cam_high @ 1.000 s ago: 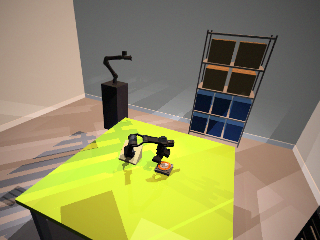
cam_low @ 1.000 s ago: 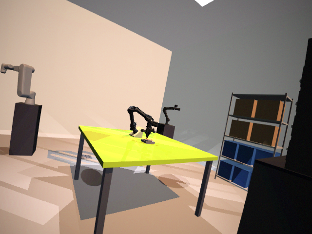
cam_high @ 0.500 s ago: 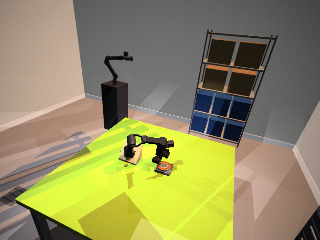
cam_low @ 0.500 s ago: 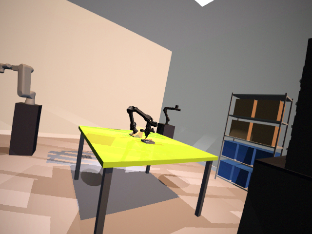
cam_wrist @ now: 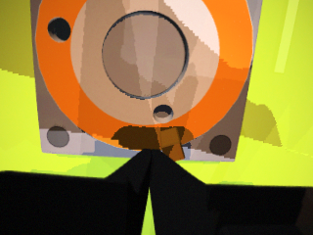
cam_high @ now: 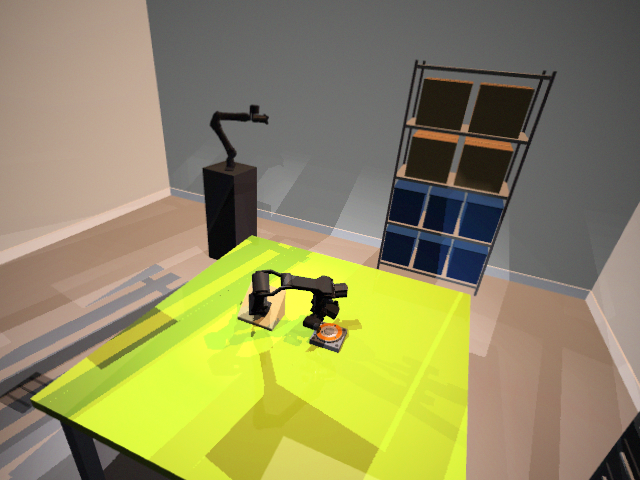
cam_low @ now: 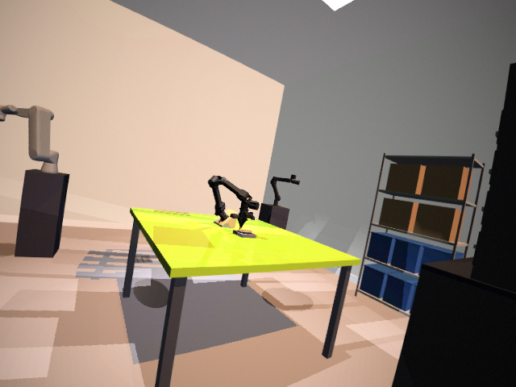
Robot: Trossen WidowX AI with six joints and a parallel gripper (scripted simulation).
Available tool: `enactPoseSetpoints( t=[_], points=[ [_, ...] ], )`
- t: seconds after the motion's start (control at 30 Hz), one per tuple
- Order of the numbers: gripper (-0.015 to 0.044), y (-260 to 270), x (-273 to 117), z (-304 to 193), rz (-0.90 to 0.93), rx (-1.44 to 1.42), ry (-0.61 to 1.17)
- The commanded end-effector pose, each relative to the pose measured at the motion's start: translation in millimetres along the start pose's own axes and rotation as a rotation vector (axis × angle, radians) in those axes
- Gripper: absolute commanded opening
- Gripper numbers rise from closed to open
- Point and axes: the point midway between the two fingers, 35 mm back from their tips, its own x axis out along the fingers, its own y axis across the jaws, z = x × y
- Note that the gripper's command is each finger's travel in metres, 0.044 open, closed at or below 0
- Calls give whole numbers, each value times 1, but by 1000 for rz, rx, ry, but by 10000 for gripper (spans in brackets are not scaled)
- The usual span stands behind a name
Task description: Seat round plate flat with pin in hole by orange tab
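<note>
The round plate (cam_wrist: 235, 49) (cam_high: 330, 338) has an orange outer ring and a pale middle, and sits around the post (cam_wrist: 145, 55) on the square grey base (cam_wrist: 45, 114) (cam_high: 324, 346) (cam_low: 247, 235). Its orange tab (cam_wrist: 172, 143) points toward my gripper in the wrist view. The hole (cam_wrist: 162, 114) next to the tab is part dark, part pale; I cannot tell whether the pin is inside, or whether the plate lies flat. My gripper (cam_wrist: 150, 157) (cam_low: 240, 227) is shut and empty. Its tips are close to the left of the tab; contact cannot be made out.
Another dark hole (cam_wrist: 59, 29) is in the plate's orange ring at the upper left of the wrist view. Dark round spots (cam_wrist: 58, 136) (cam_wrist: 220, 145) mark the base's near corners. The arm's pale mount (cam_high: 279, 310) stands on the yellow-green table (cam_high: 330, 413).
</note>
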Motion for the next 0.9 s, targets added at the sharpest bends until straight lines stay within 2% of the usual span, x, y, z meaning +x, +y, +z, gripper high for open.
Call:
enactPoseSetpoints(
  t=[0.0, 0.87],
  points=[
    [0, -8, 0, 2, -10, 7, -4],
    [0, -32, -1, 18, -12, 7, -4]
  ],
)
